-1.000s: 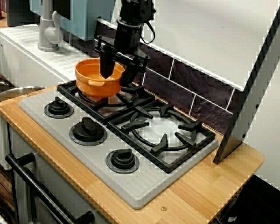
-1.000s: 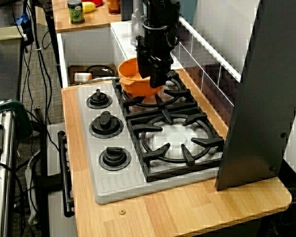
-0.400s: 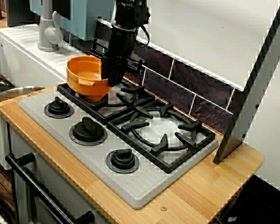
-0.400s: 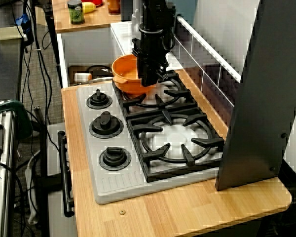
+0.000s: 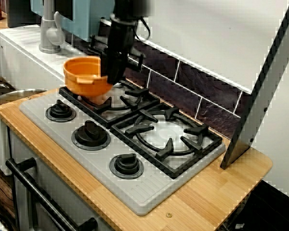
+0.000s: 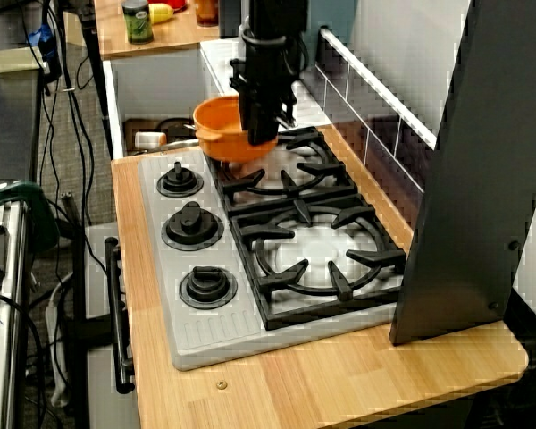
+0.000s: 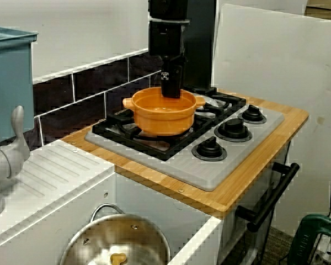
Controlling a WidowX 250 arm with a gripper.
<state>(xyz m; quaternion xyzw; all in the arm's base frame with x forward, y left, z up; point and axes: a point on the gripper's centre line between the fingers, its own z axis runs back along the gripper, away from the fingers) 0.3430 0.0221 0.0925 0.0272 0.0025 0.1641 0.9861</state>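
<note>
My tool (image 5: 111,77) grips the orange pot (image 5: 82,77) by its rim, upper left of frame. I see it tilted over the black grate (image 5: 137,91)

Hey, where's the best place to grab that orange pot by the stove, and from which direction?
Take the orange pot by its rim, coming straight down from above with one finger inside the wall and one outside. Its mouth faces up with no lid, so the thin rim is free to pinch, while the side tabs look short and stubby. The gripper grips it this way.
</note>
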